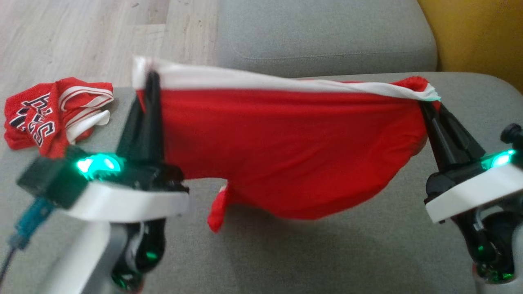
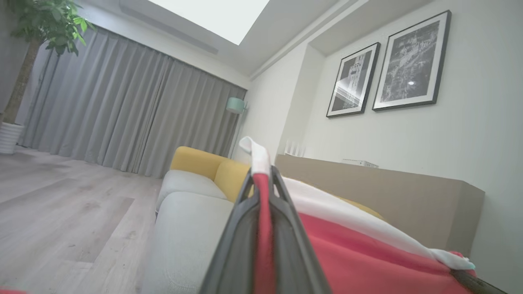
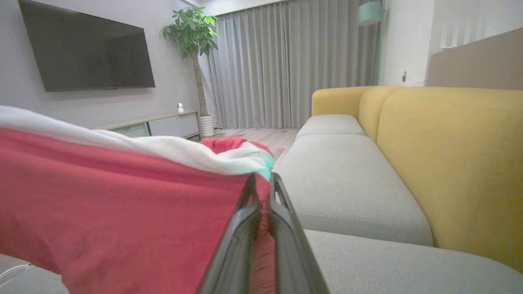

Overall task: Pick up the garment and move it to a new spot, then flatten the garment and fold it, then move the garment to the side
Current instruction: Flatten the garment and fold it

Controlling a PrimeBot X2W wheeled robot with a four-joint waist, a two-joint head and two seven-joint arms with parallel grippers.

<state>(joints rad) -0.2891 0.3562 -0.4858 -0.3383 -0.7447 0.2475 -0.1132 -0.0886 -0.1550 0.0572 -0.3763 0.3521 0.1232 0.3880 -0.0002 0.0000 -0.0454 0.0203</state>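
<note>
Head view: my left gripper (image 1: 150, 81) and right gripper (image 1: 425, 105) each pinch one end of the white band of the red garment (image 1: 286, 155). It hangs stretched between them just above the grey sofa cushion (image 1: 327, 253), hem sagging, one flap dangling near the cushion. A second red jersey (image 1: 45, 114) lies crumpled at the cushion's left edge, apart from mine; I should steer away from it. Left wrist view: fingers pressed together on red-and-white cloth, bite looks deep. Right wrist view: same pinch, cloth bunched at the tips, probably shallower. Plan: band taut and level, lower both sides together, hem down first, no jerks.
</note>
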